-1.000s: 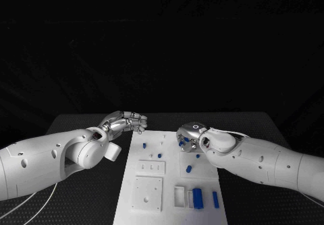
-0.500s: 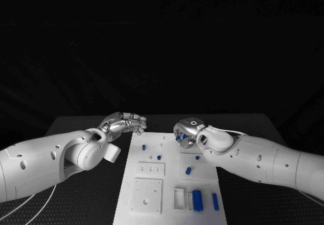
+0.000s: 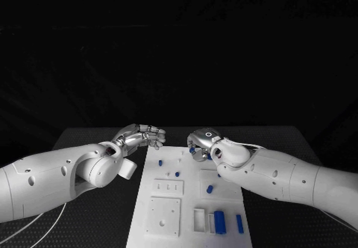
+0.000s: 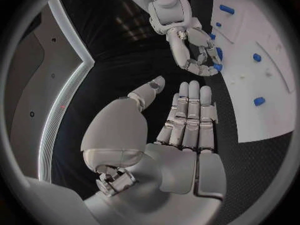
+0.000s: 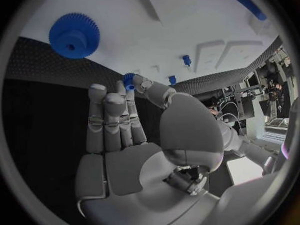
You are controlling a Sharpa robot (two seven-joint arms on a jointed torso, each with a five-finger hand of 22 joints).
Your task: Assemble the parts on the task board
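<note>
1. My right hand point(image 3: 201, 143) is down at the far end of the white board point(image 3: 187, 219), with a small blue gear point(image 5: 129, 80) pinched between the thumb and a finger. The other fingers point(image 5: 103, 120) lie curled and close together.
2. My left hand point(image 3: 140, 136) sits just off the board's far left corner, fingers loosely curled with nothing in them. I would leave it there, clear of the work.
3. A larger blue gear point(image 5: 74, 35) already lies on the board close to my fingertips. I judge the small gear belongs on a post near it, so that the teeth mesh.
4. To seat it well, I would hold the gear flat and line its hole over the post before lowering. I cannot make out the post itself, so I would go down slowly.
5. If the teeth clash, a slight turn should let them drop in.
6. The grip is only at the gear's edge, so pushing hard could tip it or flick it away.
7. The blue pegs point(image 3: 177, 174) and the blue bars point(image 3: 219, 221) nearer to me stay for afterwards.
</note>
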